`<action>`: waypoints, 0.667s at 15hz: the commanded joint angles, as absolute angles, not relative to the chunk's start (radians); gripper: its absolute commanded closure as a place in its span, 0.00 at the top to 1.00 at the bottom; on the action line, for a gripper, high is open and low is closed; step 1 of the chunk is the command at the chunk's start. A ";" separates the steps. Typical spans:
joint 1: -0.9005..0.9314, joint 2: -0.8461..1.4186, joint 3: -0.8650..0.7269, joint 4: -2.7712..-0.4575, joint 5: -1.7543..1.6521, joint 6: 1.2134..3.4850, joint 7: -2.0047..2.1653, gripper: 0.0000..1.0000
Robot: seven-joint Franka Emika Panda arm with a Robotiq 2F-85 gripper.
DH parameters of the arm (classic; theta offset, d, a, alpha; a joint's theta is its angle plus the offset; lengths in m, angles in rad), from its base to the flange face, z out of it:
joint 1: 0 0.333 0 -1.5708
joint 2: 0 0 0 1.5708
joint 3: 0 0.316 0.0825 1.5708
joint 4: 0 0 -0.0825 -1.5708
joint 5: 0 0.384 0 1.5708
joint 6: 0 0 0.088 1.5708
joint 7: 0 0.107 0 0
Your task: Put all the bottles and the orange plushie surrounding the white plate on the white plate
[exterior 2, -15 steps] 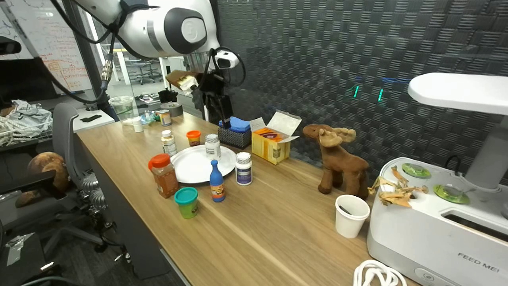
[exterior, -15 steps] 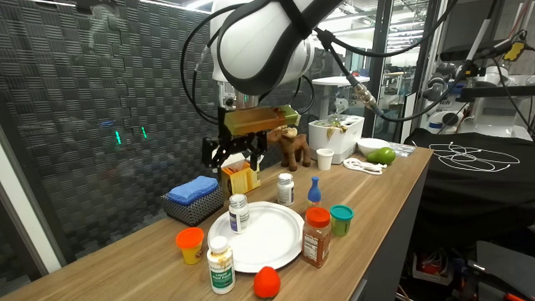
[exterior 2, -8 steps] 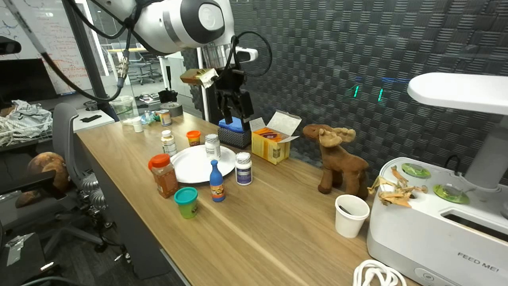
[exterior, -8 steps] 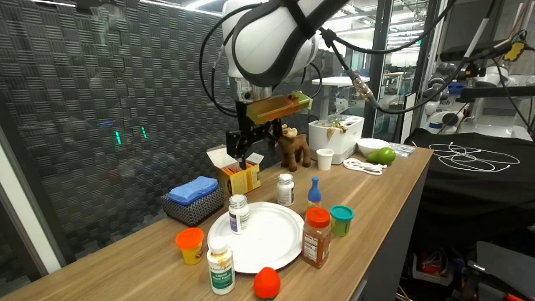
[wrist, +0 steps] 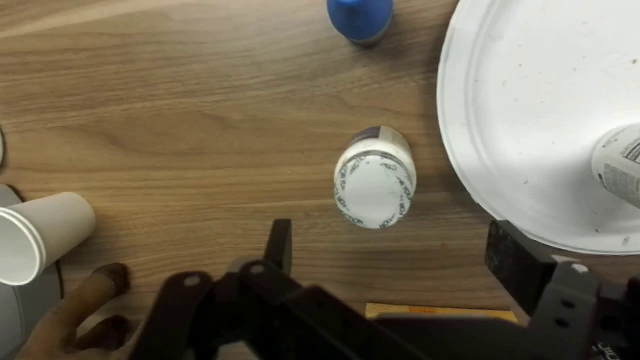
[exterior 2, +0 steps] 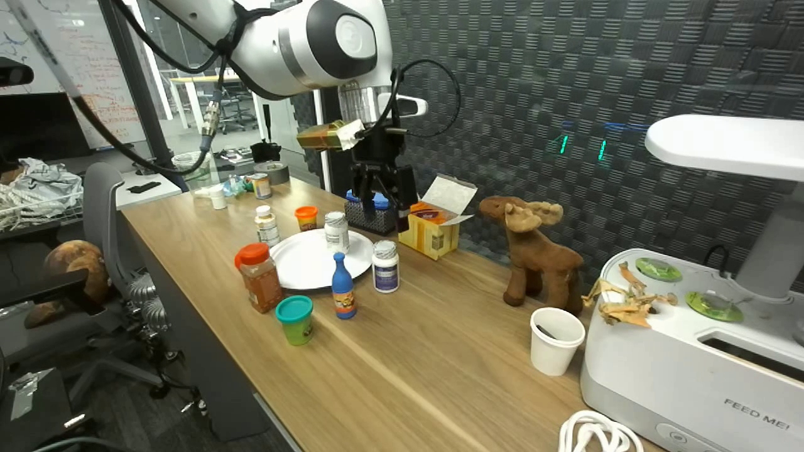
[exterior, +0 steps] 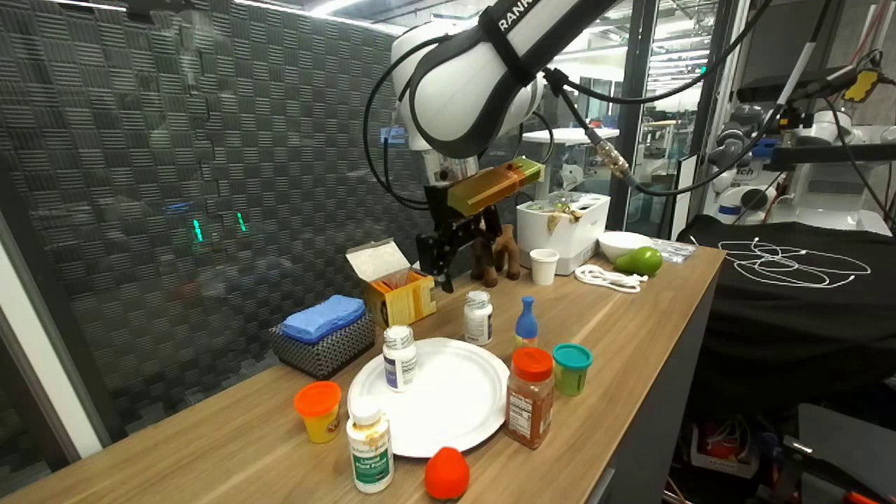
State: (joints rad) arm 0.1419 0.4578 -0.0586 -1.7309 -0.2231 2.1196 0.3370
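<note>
The white plate (exterior: pixel 448 413) carries one white bottle (exterior: pixel 400 360), upright near its edge. Another white bottle (wrist: pixel 374 190), purple-labelled, stands on the table just off the rim. Around the plate are a blue bottle (exterior 2: pixel 343 285), a red-lidded brown bottle (exterior: pixel 530 399) and a white bottle with green label (exterior: pixel 371 448). The orange plushie (exterior: pixel 447 474) appears as a small rounded orange-red thing beside the plate. My gripper (wrist: pixel 390 232) hangs open above the table, nothing between its fingers; in the wrist view the purple-labelled bottle lies just ahead of the gap, untouched.
A yellow open box (exterior 2: pixel 430 235) and a black basket with blue cloth (exterior: pixel 325 329) line the wall side. A brown moose toy (exterior 2: pixel 537 251) and paper cup (exterior 2: pixel 556 342) stand farther along. Teal-lidded (exterior: pixel 572 367) and orange-lidded (exterior: pixel 319 411) tubs flank the plate.
The open gripper has travelled from over the basket side toward the yellow box and the purple-labelled white bottle, sinking slightly in the last half second. The table's objects have stayed put.
</note>
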 commanded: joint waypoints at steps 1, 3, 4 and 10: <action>0.128 0.460 -0.066 -1.717 -0.240 2.064 0.318 1.00; 0.116 0.464 -0.060 -1.723 -0.226 2.054 0.308 1.00; 0.111 0.468 -0.058 -1.723 -0.219 2.050 0.305 1.00; 0.090 0.493 -0.034 -1.731 -0.131 2.041 0.288 1.00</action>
State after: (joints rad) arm 0.1053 0.4905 -0.0531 -1.7382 -0.1776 2.0611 0.3106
